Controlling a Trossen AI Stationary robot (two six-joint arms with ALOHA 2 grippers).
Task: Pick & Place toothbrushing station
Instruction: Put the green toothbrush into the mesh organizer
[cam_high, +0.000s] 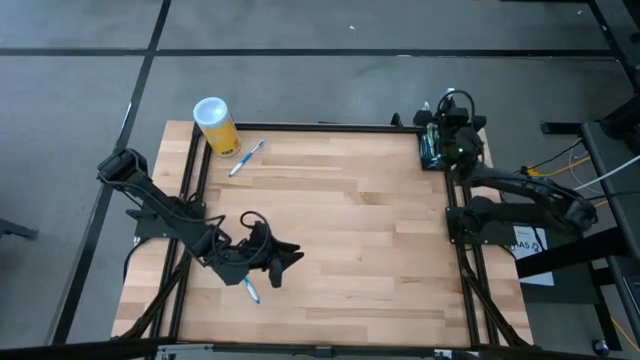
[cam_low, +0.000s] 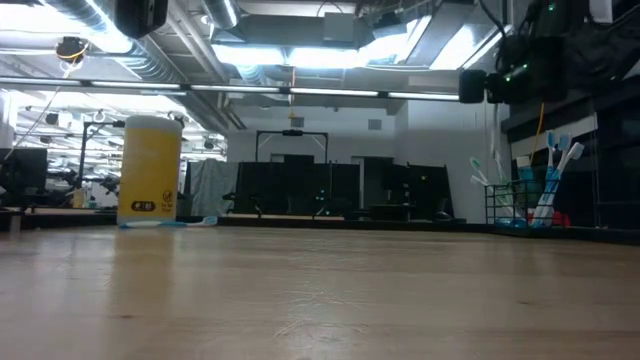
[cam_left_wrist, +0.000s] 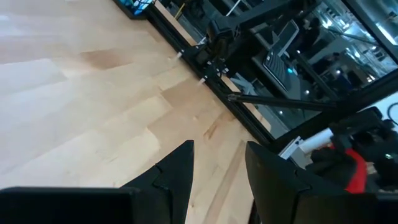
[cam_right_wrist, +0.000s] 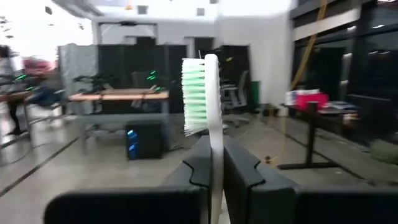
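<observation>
Pale wooden table (cam_high: 340, 220), plank-grained, edged by a black metal frame.

Left gripper (cam_high: 288, 256) raised over the near-left part of the table, its dark wedge-shaped fingers (cam_left_wrist: 177, 171) parted with bare wood showing between them, holding nothing. A blue-tipped toothbrush (cam_high: 249, 290) lies flat just beside it.

Right gripper (cam_right_wrist: 214, 168) raised at the far-right corner, closed on a green-bristled toothbrush (cam_right_wrist: 202, 93) with a slim white handle, standing upright between its fingers.

Toothbrushing station (cam_high: 432, 148): small dark boxy holder at the far-right table corner, right under that gripper; the low view shows upright brushes in it.

Far-left: yellow cylindrical cup (cam_high: 215, 124) with white lid, another blue-and-white toothbrush (cam_high: 246, 158) lying beside it.
</observation>
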